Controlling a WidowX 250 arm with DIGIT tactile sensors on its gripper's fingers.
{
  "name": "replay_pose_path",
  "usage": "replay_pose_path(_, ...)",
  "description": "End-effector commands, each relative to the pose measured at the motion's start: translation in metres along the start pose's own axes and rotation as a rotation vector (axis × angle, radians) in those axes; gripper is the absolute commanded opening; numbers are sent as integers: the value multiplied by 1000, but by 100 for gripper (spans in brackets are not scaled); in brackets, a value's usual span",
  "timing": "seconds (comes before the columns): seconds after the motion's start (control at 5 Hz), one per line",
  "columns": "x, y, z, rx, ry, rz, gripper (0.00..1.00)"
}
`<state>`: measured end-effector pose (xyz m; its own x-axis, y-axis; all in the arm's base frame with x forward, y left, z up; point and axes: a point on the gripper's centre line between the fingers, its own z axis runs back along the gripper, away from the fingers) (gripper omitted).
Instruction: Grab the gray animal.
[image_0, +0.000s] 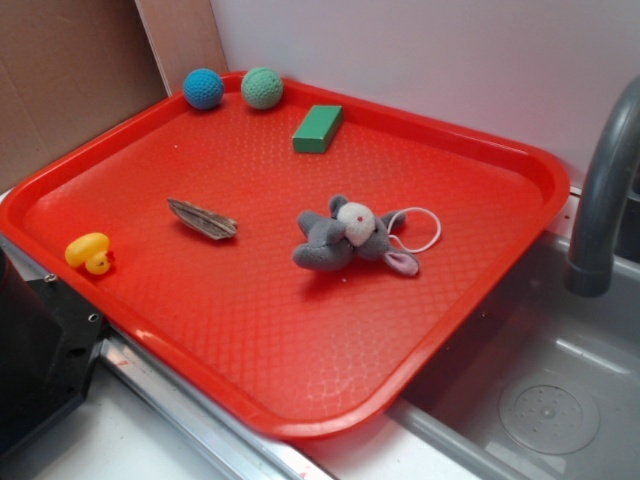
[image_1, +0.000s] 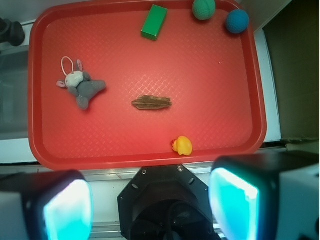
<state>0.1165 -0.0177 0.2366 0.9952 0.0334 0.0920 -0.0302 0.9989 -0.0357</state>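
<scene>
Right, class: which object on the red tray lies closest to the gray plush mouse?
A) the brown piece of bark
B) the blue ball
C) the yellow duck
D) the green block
A: the brown piece of bark lies just beside the gray plush mouse; the others sit farther off.

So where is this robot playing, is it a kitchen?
Probably a toy or mock kitchen counter. A gray faucet curves over a sink basin with a drain, and a red tray beside it holds the gray animal, a yellow duck and two balls.
</scene>
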Motion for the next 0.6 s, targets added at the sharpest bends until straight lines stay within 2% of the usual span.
replay_pose_path(0.0,0,0,0,0,0,0,100)
replay_pose_path(0.2,23,-32,-36,5,-55,-180,100)
replay_pose_path(0.4,41,-52,-81,-7,-59,-321,100)
